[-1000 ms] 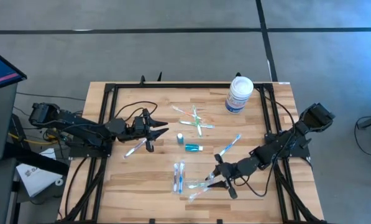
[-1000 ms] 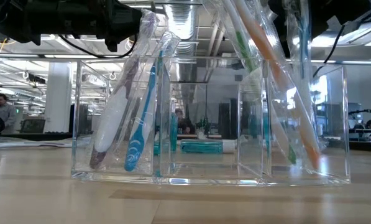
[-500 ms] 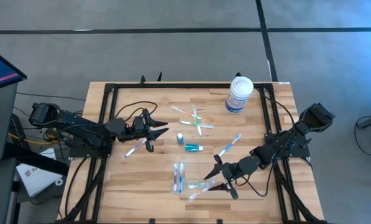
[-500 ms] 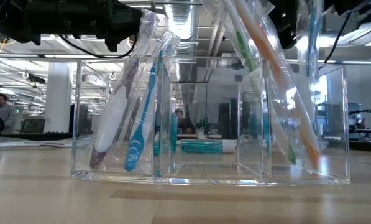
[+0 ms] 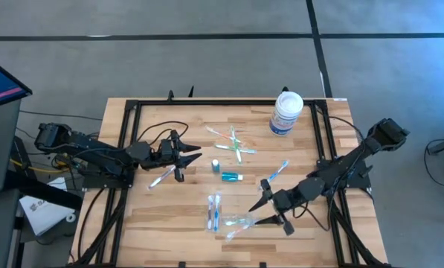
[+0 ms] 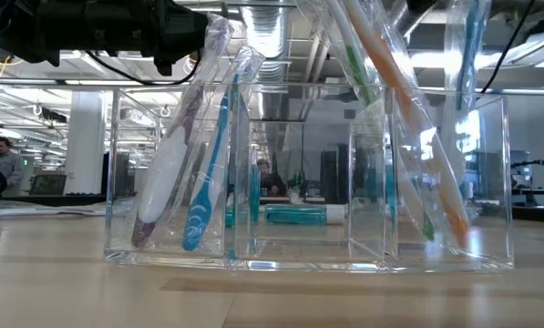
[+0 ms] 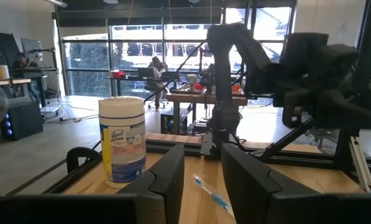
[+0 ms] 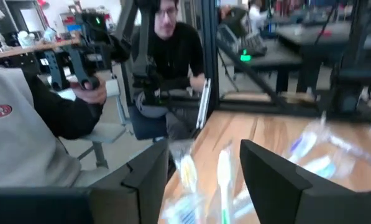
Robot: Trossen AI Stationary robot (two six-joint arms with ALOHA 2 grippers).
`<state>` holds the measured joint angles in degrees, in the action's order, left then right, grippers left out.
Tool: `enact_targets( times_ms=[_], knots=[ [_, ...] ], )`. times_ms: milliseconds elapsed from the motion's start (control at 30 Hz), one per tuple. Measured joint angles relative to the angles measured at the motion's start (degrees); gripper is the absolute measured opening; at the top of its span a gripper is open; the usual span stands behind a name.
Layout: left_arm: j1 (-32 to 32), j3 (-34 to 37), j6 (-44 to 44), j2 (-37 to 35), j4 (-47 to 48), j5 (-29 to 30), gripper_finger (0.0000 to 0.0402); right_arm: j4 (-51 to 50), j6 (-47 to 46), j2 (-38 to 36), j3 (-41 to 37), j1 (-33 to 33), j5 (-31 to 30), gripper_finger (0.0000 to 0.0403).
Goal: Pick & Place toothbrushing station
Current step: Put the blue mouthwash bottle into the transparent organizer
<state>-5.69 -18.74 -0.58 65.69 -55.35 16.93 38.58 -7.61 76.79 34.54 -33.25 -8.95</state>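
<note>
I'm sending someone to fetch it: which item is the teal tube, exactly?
Start at the big white tub at the table's far edge. Come toward the table's middle, past the crossed green toothbrushes. The teal tube lies there beside a standing teal bottle, short and stubby, unlike the slim brushes around it.

We see even, soft light from above in the high view, and the shadows on the wooden table (image 5: pixel 169 216) are weak. In the low view bright ceiling lamps shine behind the clear tray (image 6: pixel 308 173), whose walls show glare and reflections. The left wrist view has strong daylight from windows, so the near parts look dark. The right wrist view is blurred, mostly at the toothbrushes (image 8: pixel 225 177).
</note>
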Motion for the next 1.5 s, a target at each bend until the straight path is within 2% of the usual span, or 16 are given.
enact_targets(
  times_ms=[167, 367, 700, 1233, 1500],
  knots=[
    [0.0, 0.0, 0.0, 0.0, 0.0, -0.01, 0.0103, -1.96, 0.74, -3.99, 0.0, 2.26, -0.11, 0.0176],
    [0.0, 0.0, 0.0, 0.0, 0.02, -0.01, 0.0103, -9.5, 0.68, -7.16, 0.0, 6.6, -0.17, 0.0154],
    [0.0, 0.0, 0.0, 0.0, 0.02, -0.01, 0.0103, -21.01, 0.25, -6.22, -0.02, 14.03, -0.31, 0.0122],
    [0.0, 0.0, 0.0, 0.0, 0.04, -0.02, 0.0103, -31.21, -2.53, -6.2, -0.03, 17.83, -1.71, 0.0144],
    [0.0, 0.0, 0.0, -0.02, -0.04, -0.02, 0.0103, -26.8, -2.95, 0.79, -2.06, 20.12, -1.64, 0.0142]
  ],
)
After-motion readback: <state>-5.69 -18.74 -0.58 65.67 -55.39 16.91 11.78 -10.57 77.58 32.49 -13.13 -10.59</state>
